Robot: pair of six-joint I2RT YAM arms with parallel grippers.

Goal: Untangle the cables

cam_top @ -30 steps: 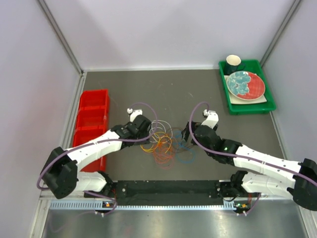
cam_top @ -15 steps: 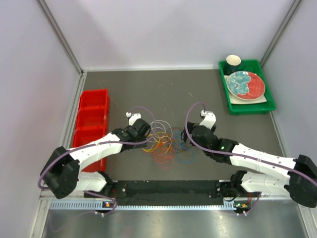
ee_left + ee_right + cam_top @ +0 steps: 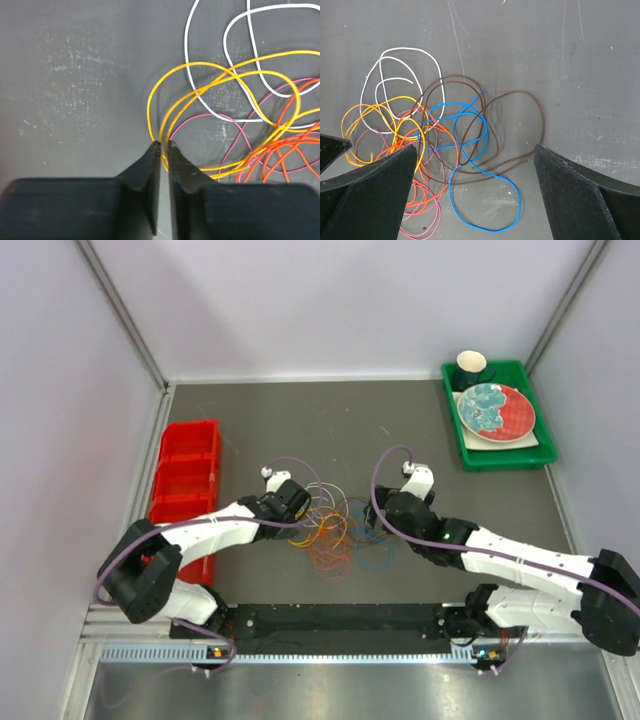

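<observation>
My left gripper [image 3: 161, 145] nips, nearly shut, the free outer bend of the orange-yellow cable [image 3: 149, 102], likely light, springy and slippery, at the left of the cables [image 3: 335, 530] tangled mid-way across the table [image 3: 300, 420], while my right gripper [image 3: 475, 147] gapes empty above them.

You are seeing cables [image 3: 200, 63] showing yellow, white, pink, orange, blue and brown against a grey table [image 3: 330, 420], with a red bin [image 3: 185, 475] and green tray [image 3: 505, 458].
</observation>
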